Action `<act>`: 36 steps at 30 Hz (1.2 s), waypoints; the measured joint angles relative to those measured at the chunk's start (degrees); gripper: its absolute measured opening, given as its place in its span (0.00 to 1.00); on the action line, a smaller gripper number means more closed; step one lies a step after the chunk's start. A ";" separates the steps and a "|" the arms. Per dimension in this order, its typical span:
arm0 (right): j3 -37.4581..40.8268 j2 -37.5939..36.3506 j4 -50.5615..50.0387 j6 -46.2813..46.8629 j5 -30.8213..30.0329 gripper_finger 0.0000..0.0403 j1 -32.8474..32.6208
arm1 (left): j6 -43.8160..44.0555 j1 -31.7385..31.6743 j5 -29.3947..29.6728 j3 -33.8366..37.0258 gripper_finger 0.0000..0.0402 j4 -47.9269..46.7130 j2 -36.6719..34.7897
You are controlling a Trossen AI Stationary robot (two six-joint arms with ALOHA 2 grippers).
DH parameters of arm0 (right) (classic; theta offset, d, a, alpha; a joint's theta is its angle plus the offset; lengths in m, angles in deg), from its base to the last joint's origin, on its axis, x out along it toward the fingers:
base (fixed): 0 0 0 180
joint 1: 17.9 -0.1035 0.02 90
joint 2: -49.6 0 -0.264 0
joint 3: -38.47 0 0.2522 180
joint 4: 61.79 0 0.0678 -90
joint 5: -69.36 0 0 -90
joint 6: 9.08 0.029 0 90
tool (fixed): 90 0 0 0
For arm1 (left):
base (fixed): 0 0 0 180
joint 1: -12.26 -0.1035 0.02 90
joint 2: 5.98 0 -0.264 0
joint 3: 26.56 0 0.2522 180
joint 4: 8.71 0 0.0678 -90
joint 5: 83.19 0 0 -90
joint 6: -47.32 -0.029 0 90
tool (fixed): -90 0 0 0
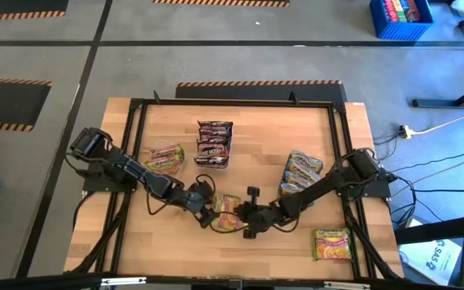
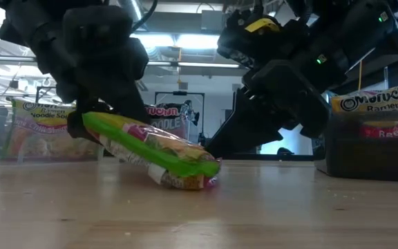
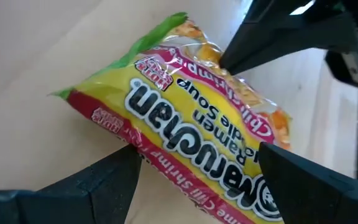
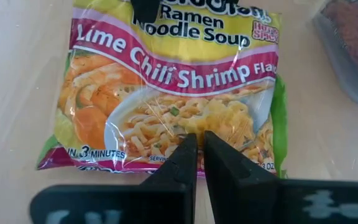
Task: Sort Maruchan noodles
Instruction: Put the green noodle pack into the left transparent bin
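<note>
We are looking at a robotics lab or industrial test hall. The wooden table (image 1: 240, 185) sits on a grey concrete floor (image 1: 216, 64) marked with orange-and-black hazard tape (image 1: 256, 83) and dark lane lines. A black metal frame (image 1: 232, 105) is bolted around the tabletop, and loose cables (image 1: 433, 129) trail across the floor to one side. A blue crate (image 1: 401, 18) stands off in a corner. From table height we see long ceiling strip lights (image 2: 178, 43) and open floor space behind.
</note>
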 joint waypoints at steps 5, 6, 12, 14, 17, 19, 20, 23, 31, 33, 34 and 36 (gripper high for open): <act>0.04 0.02 -0.08 0.00 -0.01 0.05 -0.02 | 3.48 -1.14 -1.18 0.01 0.79 1.70 0.70; 0.04 0.06 0.12 0.00 -0.05 0.05 -0.01 | 4.61 -1.46 -1.49 0.01 0.79 1.59 1.02; 0.09 0.13 0.45 -0.02 -0.14 0.05 0.02 | 8.63 -2.95 -3.46 0.04 0.79 9.08 4.91; 0.13 0.15 0.67 -0.28 -0.48 0.05 -0.02 | 8.01 -3.51 -4.94 -0.07 0.79 12.09 6.40; 0.15 0.20 0.62 -0.36 -0.48 0.05 0.02 | 7.45 -4.22 -7.22 -0.07 0.78 16.55 9.09; 0.20 0.24 0.49 -0.37 -0.45 0.05 0.02 | 7.33 -4.58 -8.68 -0.07 0.75 18.11 9.98; 0.20 0.26 0.45 -0.37 -0.46 0.05 0.02 | 7.15 -4.77 -9.06 -0.56 0.73 18.31 10.65; 0.20 0.26 0.45 -0.39 -0.47 0.05 0.02 | 5.56 -4.82 -9.54 -0.79 0.63 18.10 11.01; 0.20 -0.72 -0.68 0.16 -0.60 0.05 -0.60 | 0.35 -4.82 -9.29 -1.77 0.41 17.43 11.08; 0.21 -1.78 -2.41 1.47 -1.03 0.05 -1.22 | -1.10 -4.80 -8.71 -1.94 0.39 17.23 11.06; 0.29 -2.74 -4.21 1.71 -1.43 0.05 -1.82 | -2.06 -4.81 -8.66 -1.95 0.38 17.29 10.98; 0.34 -5.28 -7.45 2.34 -2.99 0.05 -3.19 | -3.64 -4.82 -8.80 -1.95 0.38 17.23 10.75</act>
